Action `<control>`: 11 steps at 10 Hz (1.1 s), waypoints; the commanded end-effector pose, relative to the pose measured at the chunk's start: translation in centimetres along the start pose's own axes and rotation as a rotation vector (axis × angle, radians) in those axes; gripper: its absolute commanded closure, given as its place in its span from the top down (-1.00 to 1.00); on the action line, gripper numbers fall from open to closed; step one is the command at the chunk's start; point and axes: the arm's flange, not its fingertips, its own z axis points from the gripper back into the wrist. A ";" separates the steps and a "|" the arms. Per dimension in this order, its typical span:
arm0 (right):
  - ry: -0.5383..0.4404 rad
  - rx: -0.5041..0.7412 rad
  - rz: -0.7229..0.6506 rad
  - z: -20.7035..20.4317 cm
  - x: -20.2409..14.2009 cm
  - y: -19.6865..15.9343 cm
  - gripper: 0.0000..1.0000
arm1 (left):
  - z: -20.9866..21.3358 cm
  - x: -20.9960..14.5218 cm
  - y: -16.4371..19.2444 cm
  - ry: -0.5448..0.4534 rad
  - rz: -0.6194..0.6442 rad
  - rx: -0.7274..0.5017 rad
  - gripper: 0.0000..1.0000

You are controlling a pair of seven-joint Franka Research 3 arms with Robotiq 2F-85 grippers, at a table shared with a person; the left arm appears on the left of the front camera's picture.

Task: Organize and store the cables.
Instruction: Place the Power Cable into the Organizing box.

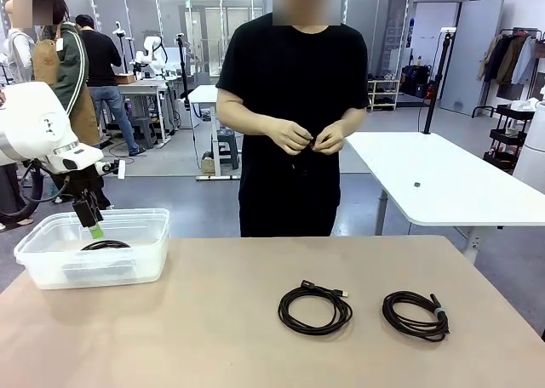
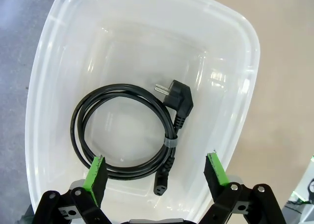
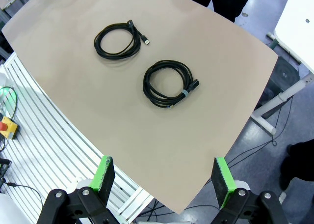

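Note:
One coiled black cable (image 2: 180,100), bound by a tie, lies on the floor of a clear plastic bin (image 2: 245,62). My left gripper (image 2: 156,171) hangs open just above it with nothing between its green pads. From the front, that gripper (image 1: 89,222) sits over the bin (image 1: 51,265) at the table's left end. Two more coiled cables (image 1: 285,313) (image 1: 438,310) rest on the tan table's right half. High over the table's near edge, my right gripper (image 3: 163,175) is open, looking down on both coils (image 3: 131,23) (image 3: 185,93).
A person in black stands at the far side, hands (image 1: 311,139) together at the waist on something small and dark. The tan table (image 1: 196,337) is bare between the bin and the coils. A white table (image 1: 443,184) stands behind on the right.

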 end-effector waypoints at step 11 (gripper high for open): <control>0.002 0.003 0.006 -0.1 0.1 0.1 1.00 | 7.7 -2.8 -3.5 -0.282 0.130 0.053 1.00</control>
